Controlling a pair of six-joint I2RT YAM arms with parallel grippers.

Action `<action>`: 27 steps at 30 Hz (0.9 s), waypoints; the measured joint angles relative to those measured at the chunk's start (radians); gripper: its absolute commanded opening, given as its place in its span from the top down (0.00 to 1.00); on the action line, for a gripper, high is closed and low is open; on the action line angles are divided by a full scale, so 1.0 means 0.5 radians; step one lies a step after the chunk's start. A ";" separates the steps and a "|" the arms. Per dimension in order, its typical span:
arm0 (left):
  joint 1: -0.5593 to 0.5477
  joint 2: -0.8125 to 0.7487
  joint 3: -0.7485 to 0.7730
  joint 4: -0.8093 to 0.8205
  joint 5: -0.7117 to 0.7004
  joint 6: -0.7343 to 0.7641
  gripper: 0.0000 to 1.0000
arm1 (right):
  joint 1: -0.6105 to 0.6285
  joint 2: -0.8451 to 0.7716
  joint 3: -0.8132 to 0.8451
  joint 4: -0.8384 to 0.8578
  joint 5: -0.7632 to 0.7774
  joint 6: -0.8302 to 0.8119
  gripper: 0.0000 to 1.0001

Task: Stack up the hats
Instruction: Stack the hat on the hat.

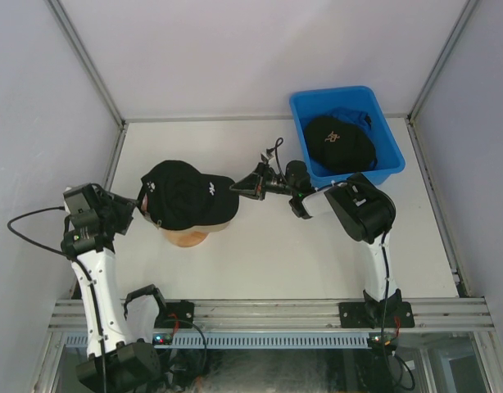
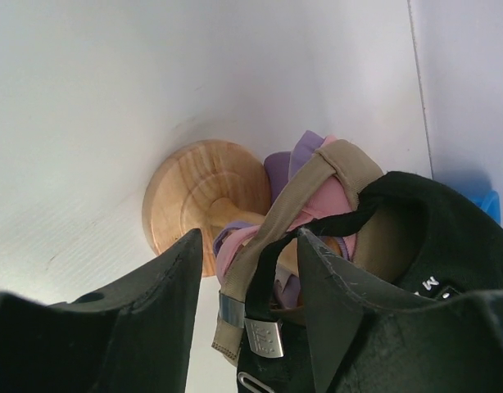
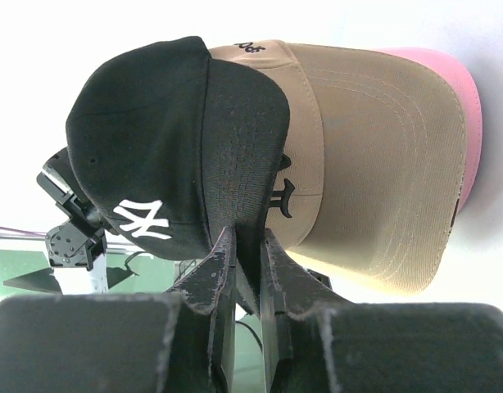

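Note:
A black cap with a white logo (image 1: 184, 195) tops the stack of hats on the wooden head-form stand (image 1: 186, 238). In the right wrist view my right gripper (image 3: 247, 235) is shut on the black cap's brim (image 3: 235, 147), with the tan brim (image 3: 374, 164) and pink brim (image 3: 464, 123) under it. From above, that gripper (image 1: 242, 188) sits at the brim's right tip. My left gripper (image 2: 250, 246) stands open at the left of the stack, and the tan strap (image 2: 260, 246) and black strap (image 2: 272, 270) hang loose between its fingers. Lavender (image 2: 305, 151) and pink (image 2: 317, 205) caps show beneath.
A blue plastic bin (image 1: 382, 123) at the back right holds another black cap (image 1: 340, 141) over a blue one (image 1: 354, 115). The stand's round wooden base (image 2: 194, 192) rests on the white table. White walls with metal rails close in the table on three sides.

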 measured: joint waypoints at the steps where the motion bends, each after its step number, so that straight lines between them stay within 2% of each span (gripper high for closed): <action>1: 0.000 -0.003 0.000 0.001 -0.002 0.004 0.46 | 0.000 0.002 0.000 0.000 0.000 -0.005 0.97; 8: 0.000 -0.043 0.000 0.011 -0.024 0.013 0.49 | -0.002 0.003 0.018 -0.021 -0.009 -0.027 0.96; 21: -0.002 -0.027 -0.002 0.182 0.130 0.063 0.49 | -0.005 0.016 0.059 -0.065 -0.035 -0.036 0.97; 27: -0.007 0.024 -0.009 0.224 0.136 0.095 0.54 | -0.005 0.020 0.076 -0.092 -0.040 -0.055 0.97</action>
